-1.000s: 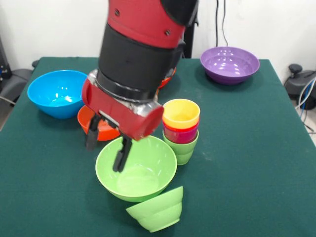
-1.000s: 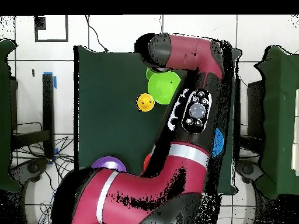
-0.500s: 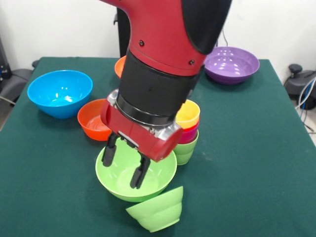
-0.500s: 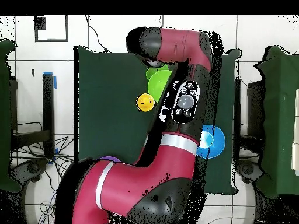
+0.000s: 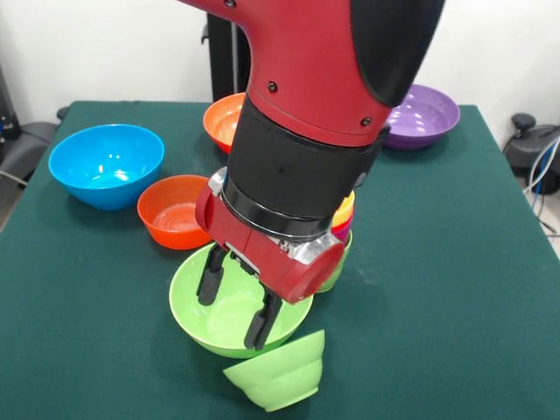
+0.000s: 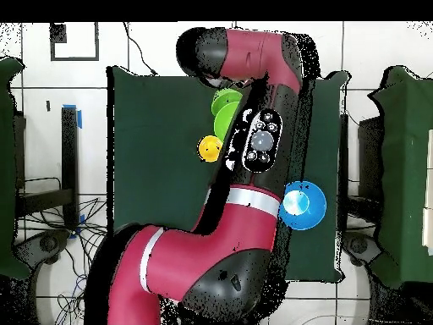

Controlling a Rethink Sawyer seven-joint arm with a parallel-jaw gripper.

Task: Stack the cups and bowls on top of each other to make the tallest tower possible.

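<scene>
On the left of the green table [image 5: 455, 289] sits the blue bowl [image 5: 106, 164], then the small orange-red bowl [image 5: 172, 211]. My gripper [image 5: 236, 302] hangs spread wide above the large green bowl [image 5: 229, 302], holding nothing. The stacked cups [image 5: 341, 229] stand just right, mostly hidden behind my arm.

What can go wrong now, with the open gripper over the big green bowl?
1. The gripper hangs open above the large green bowl; on the way down one finger might hit the rim and push or tip it.
2. The small green bowl lies tilted against that bowl, so a shove could roll it.
3. The arm hides part of the cup stack and could knock it over.
</scene>
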